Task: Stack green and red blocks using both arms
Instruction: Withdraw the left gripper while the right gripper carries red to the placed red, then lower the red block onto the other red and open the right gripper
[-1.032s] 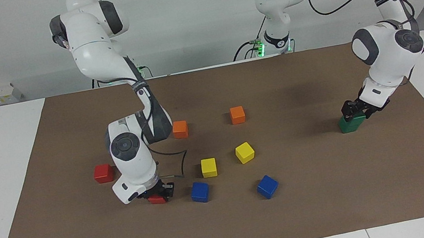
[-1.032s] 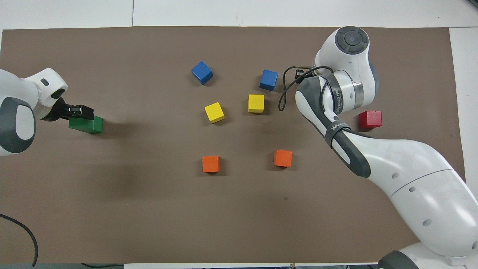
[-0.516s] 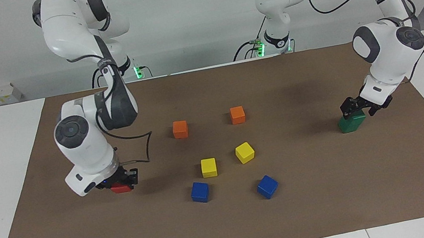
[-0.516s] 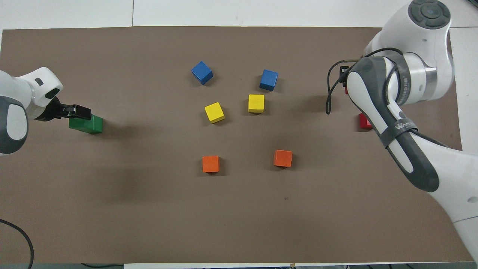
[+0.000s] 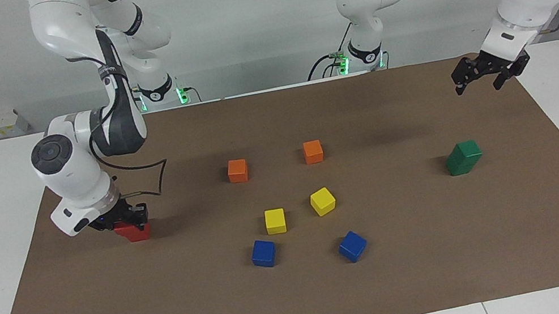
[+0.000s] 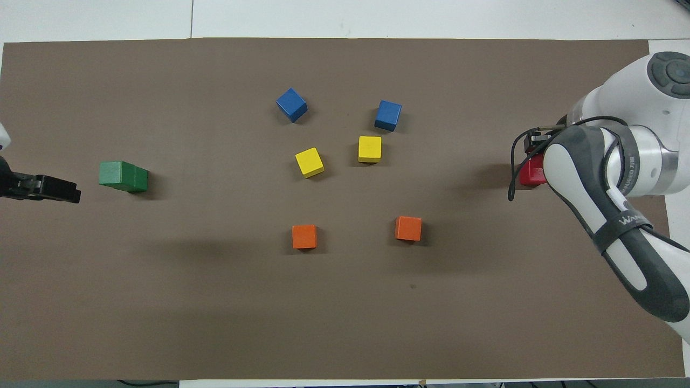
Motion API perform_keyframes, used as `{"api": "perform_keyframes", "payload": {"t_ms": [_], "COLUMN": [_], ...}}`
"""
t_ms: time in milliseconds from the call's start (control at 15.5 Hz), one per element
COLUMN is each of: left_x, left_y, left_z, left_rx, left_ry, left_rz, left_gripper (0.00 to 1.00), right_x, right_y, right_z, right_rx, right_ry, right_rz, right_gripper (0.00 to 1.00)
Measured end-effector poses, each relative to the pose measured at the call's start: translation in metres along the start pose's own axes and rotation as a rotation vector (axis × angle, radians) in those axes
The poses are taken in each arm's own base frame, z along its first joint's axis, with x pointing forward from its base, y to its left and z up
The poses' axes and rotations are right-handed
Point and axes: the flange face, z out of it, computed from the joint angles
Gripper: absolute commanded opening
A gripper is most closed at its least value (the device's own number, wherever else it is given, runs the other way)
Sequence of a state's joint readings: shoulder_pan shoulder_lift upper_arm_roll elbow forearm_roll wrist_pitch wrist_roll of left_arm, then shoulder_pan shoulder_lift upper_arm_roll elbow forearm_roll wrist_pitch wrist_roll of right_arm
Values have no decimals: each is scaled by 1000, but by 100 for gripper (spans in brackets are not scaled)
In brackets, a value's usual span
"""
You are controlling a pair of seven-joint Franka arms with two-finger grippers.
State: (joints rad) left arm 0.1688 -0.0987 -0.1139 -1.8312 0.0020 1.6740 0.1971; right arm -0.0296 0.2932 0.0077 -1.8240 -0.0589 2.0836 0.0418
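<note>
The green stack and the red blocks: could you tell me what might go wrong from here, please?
1. The green stack looks slightly skewed in the facing view. The left claw hangs open well above the table, so nothing steadies the stack and a knock could topple it.
2. The right claw holds one red block just above the other, and its arm hides their alignment from overhead. An off-centre upper cube might slip off when it is released.
</note>
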Motion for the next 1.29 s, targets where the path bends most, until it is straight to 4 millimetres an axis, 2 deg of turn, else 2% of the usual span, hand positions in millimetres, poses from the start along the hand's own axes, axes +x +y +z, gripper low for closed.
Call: {"api": "perform_keyframes", "payload": {"t_ms": [194,452,710,1290], "left_x": [-9,8,27,29], "left_y": [5,26,45,40], "left_z": [-29,-36,-55,-53], "left_rx": [2,-5,-6,-8], "left_ry": [-3,-11,-3,-20], "left_rz": [5,-2,-27,-53], "left_gripper": [100,100,100,100], "right_x": [-11,-23,-26,-29], "right_y": [5,2,2,5], "right_z": [12,33,33,37], "right_rx": [3,6,6,8], "right_ry": [26,56,57,95], "right_rz": [1,-4,-4,-8], "right_gripper": [0,0,0,0]}}
